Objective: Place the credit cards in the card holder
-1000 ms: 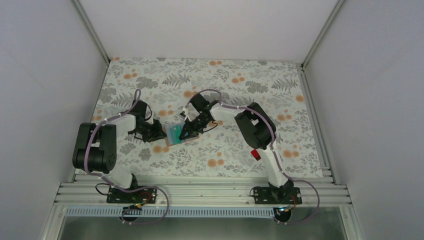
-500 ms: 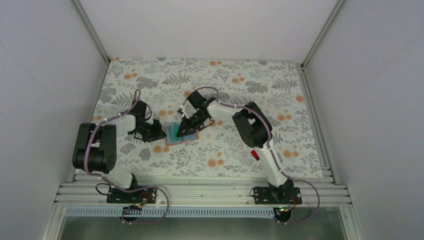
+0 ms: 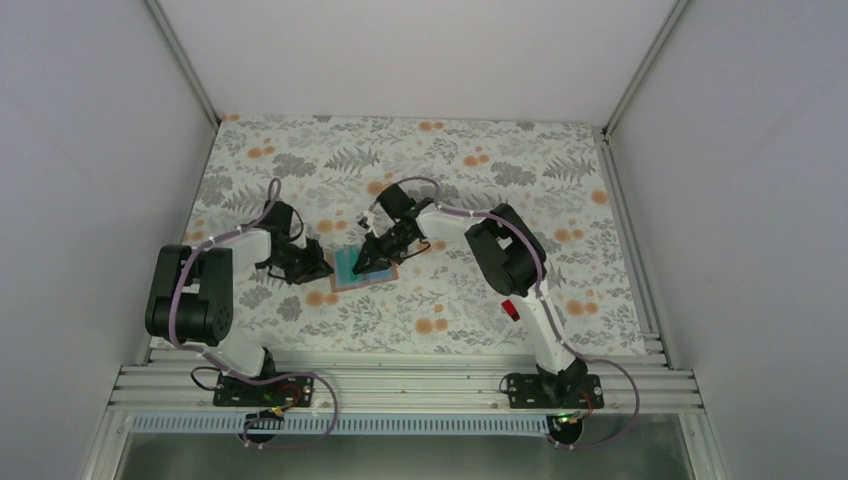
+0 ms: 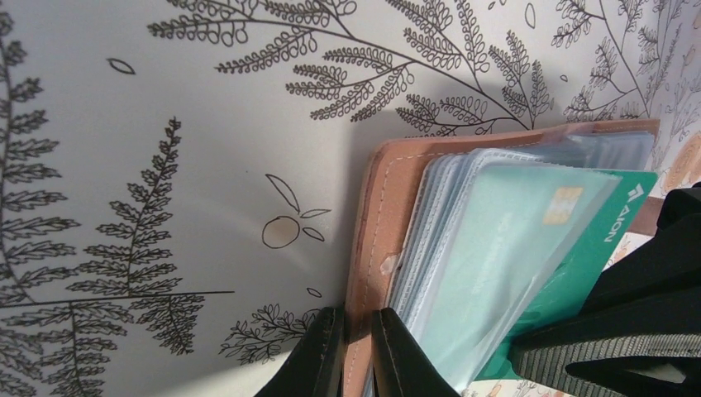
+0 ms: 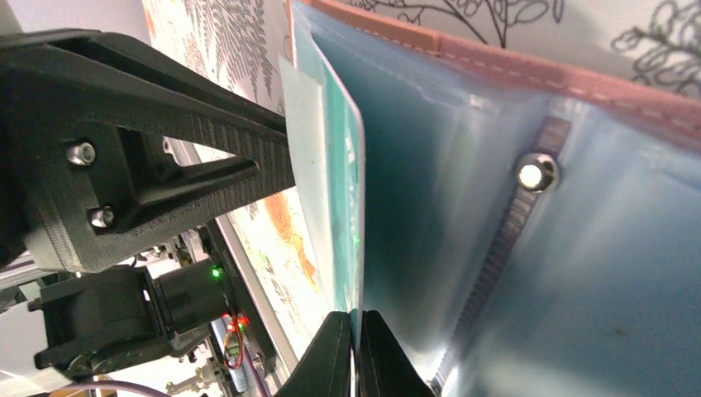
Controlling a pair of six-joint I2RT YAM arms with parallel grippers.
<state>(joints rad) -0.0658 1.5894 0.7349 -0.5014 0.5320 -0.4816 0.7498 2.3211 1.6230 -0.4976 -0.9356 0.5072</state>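
Left jaws clamp the card holder [image 4: 364,240] by its edge while right jaws pinch a teal card [image 4: 613,222] half-slid into a sleeve [image 4: 488,256]; whether there are any remaining cards is not clear.

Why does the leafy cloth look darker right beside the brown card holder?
Left wrist view: that is a soft shadow on the tablecloth beside the card holder. Right wrist view: a bright glint shows on the clear plastic sleeve beside the teal credit card.
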